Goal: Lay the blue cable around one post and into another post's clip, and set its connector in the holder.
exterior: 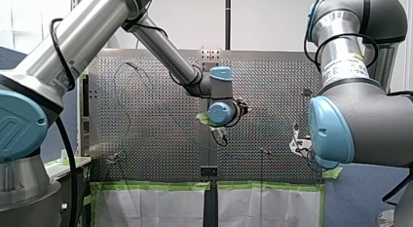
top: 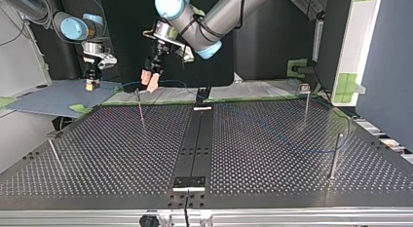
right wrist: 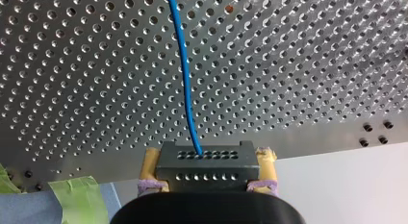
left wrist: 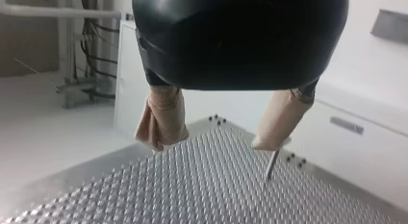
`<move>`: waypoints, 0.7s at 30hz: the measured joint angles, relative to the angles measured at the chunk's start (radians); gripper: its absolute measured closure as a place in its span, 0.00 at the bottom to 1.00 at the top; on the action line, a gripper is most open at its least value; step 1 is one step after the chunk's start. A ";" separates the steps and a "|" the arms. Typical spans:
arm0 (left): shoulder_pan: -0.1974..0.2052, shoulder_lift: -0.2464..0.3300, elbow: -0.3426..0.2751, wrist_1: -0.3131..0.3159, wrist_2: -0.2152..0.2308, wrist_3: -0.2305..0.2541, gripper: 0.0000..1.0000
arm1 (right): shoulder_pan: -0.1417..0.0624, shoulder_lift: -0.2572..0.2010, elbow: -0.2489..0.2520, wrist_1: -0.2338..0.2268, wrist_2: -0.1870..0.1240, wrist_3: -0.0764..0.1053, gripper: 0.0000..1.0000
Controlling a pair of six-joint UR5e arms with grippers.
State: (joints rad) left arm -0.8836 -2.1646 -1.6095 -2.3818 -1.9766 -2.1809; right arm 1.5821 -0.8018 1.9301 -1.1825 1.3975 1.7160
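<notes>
Two grippers are working: the yellow-padded right gripper (right wrist: 208, 172) is clamping the black rectangular connector (right wrist: 204, 159) of the thin blue cable (right wrist: 185, 80) at the edge of the perforated metal worktop (right wrist: 298, 65), while the beige-padded left gripper (left wrist: 215, 140) is hanging open beside a thin metal post (left wrist: 271, 167). Seemingly the cable is needing light, steady tension.

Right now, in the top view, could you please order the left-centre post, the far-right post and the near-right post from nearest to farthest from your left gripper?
1. Left-centre post: right beside my left gripper.
2. Far-right post: across the table, near its far edge.
3. Near-right post: further right still, closer to the camera.
</notes>
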 joint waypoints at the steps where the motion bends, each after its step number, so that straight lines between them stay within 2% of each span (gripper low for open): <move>1: -0.007 -0.007 0.007 0.007 -0.003 -0.006 0.00 | 0.000 0.000 0.000 0.000 0.000 -0.001 1.00; 11: -0.088 -0.088 0.070 -0.017 -0.068 -0.077 0.00 | -0.009 0.000 -0.001 0.014 -0.007 -0.009 1.00; 17: -0.138 -0.138 0.072 -0.061 -0.118 -0.047 0.00 | -0.013 0.000 0.000 0.025 -0.007 -0.013 1.00; 21: -0.176 -0.175 0.073 -0.098 -0.155 -0.010 0.00 | -0.014 0.001 0.000 0.048 -0.004 -0.036 1.00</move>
State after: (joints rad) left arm -1.0591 -2.3400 -1.5364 -2.4803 -2.1318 -2.1913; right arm 1.5684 -0.8007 1.9299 -1.1345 1.3936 1.6804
